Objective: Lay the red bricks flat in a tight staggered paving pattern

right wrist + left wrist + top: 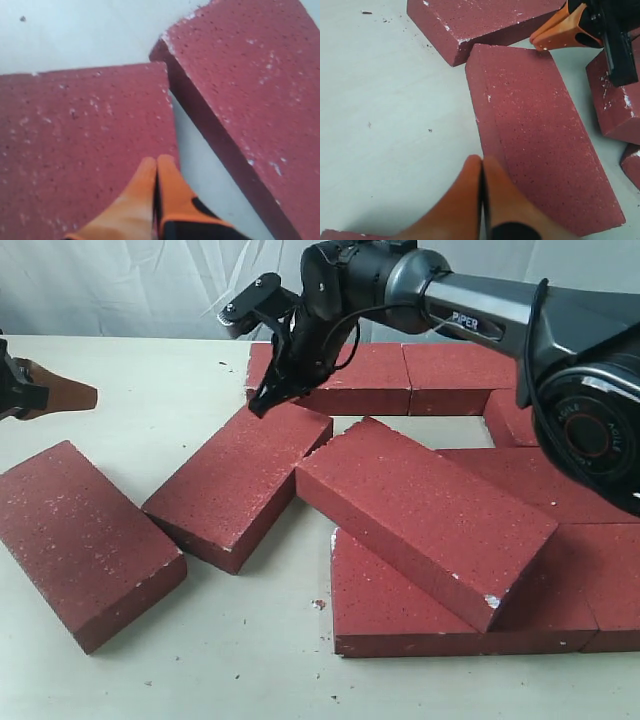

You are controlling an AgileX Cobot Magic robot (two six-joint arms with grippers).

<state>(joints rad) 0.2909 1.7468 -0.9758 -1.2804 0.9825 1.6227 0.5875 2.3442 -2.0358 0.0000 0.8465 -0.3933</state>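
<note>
The right pincer (260, 404) is pressed shut and holds nothing. Its tip is in the air above the upper corner of the slanted brick (238, 485), left of centre in the exterior view. The left pincer (85, 397) is also closed and empty. It waits at the left edge, apart from all bricks.

The pattern is not yet made. A back row (400, 378) lies flat at the top. A lone brick (85, 540) sits at lower left on the worktop (150, 370). A tilted brick (425, 525) lies askew on top of the lower brick (440, 625) in the centre.

I think the danger is in a push from this corner. The narrow tip can slip off the rough edge, and the slanted brick would then turn instead of sliding straight. If it is pushed toward the centre, it may jam against the tilted brick, which could drop and chip.
</note>
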